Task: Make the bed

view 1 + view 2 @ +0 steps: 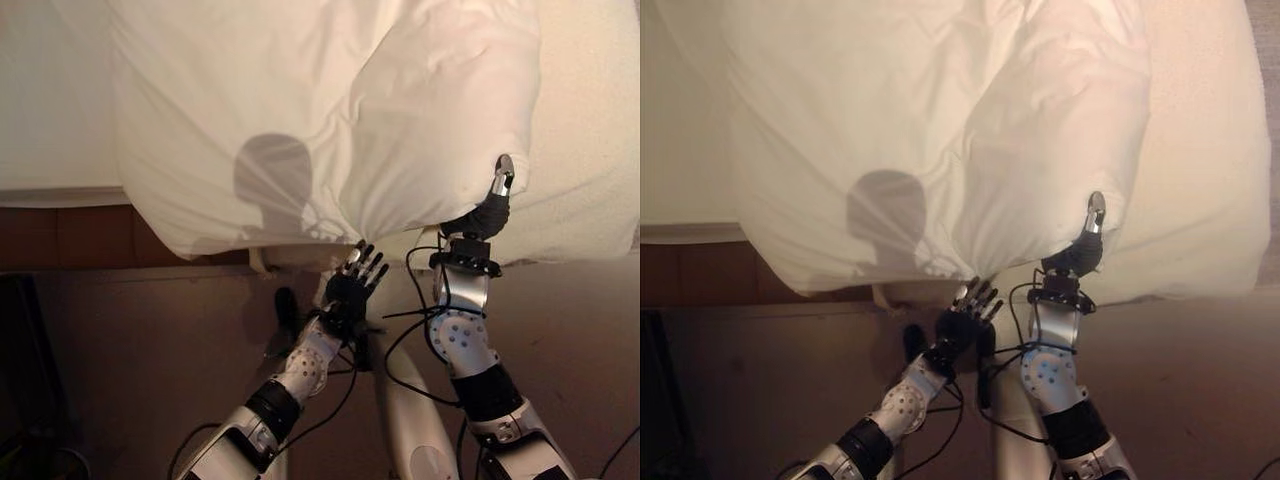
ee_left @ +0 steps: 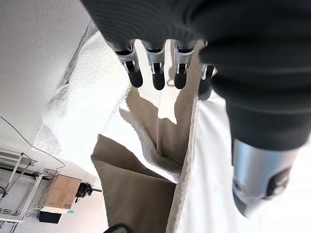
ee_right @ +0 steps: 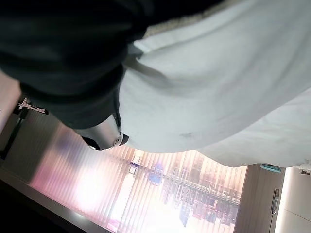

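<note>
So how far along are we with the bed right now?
Early. The white duvet lies bunched, its edge hanging off the mattress. The right hand reaches into its folded corner, thumb showing, fingers hidden. The left hand hangs open below the edge. Spreading and straightening the duvet are left.

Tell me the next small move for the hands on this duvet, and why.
Probably bring the left hand up to grasp the duvet edge: its fingers are straight just below the hem, while the right hand already reaches under the bunched fold, thumb showing.
</note>
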